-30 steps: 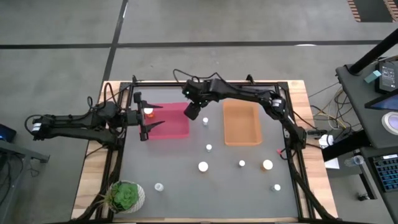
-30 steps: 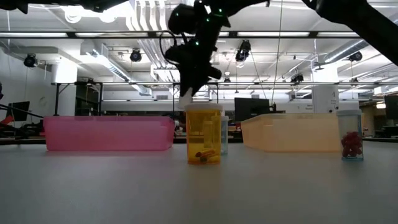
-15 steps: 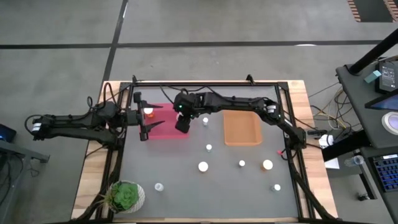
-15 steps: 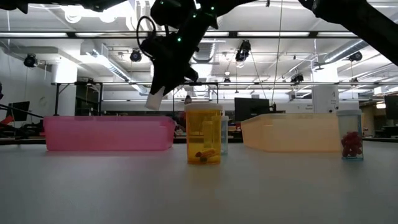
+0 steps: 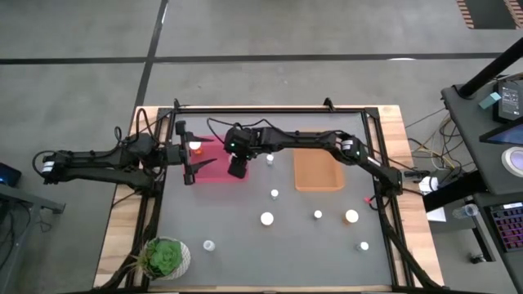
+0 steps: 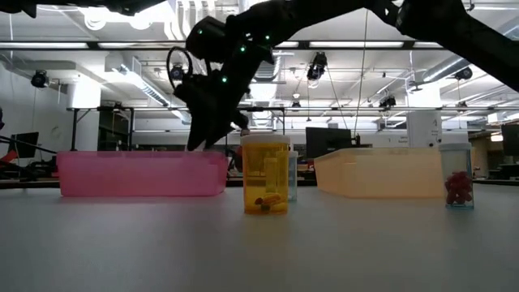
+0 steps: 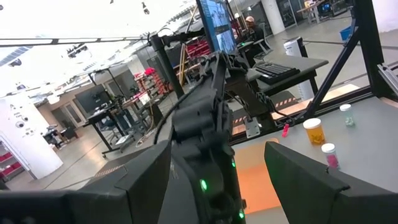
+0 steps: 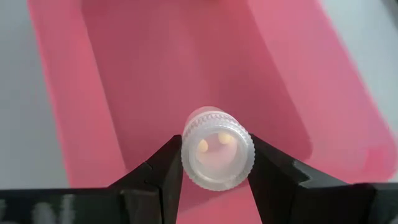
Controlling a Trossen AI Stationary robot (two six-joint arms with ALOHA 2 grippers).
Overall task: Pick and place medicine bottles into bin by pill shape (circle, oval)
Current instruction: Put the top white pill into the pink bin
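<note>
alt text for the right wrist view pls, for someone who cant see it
The right gripper holds a small clear medicine bottle between its dark jaws, directly above the pink bin. Two pale pills show through the bottle's end. Grey table flanks the bin.

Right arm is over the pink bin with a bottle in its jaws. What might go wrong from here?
1. The right gripper holds the pale bottle near the pink bin's end wall; released here, it may strike the rim or bounce out.
2. The left gripper waits open at the bin's other end, where a capped bottle already lies. Reaching further in risks a clash of arms.
</note>
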